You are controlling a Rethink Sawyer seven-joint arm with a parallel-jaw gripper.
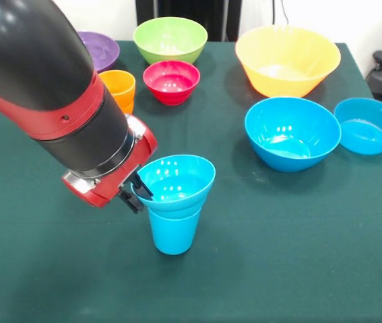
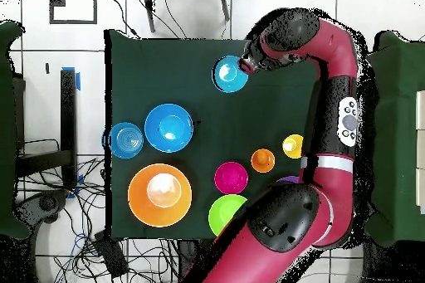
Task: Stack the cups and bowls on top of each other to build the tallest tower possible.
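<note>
1. Blue cup [image 1: 172, 232] is standing upright near the middle of the green table [image 1: 278, 269], carrying a small blue bowl [image 1: 176, 180] seated in its mouth; together they are forming the start of the tower.
2. Risk, as I judge it: the bowl is sitting tilted rather than level, so a sideways pull on release could tip it off or topple the narrow cup beneath.
3. A further risk is that wider bowls are going on top of a narrow base, so each off-centre placement could bring the stack down.
4. The gripper [image 1: 137, 193] is pinching the bowl's rim on the side nearest the arm, with one finger [image 1: 141, 186] reaching inside the bowl.
5. Remaining pieces are waiting close together: the larger blue bowl [image 1: 292, 133], another blue bowl [image 1: 368, 125], the yellow-orange bowl [image 1: 287, 59], red bowl [image 1: 171, 81], green bowl [image 1: 170, 39], purple bowl [image 1: 100, 50] and orange cup [image 1: 118, 89].
6. The yellow cup [image 2: 293, 146] is showing only overhead.
</note>
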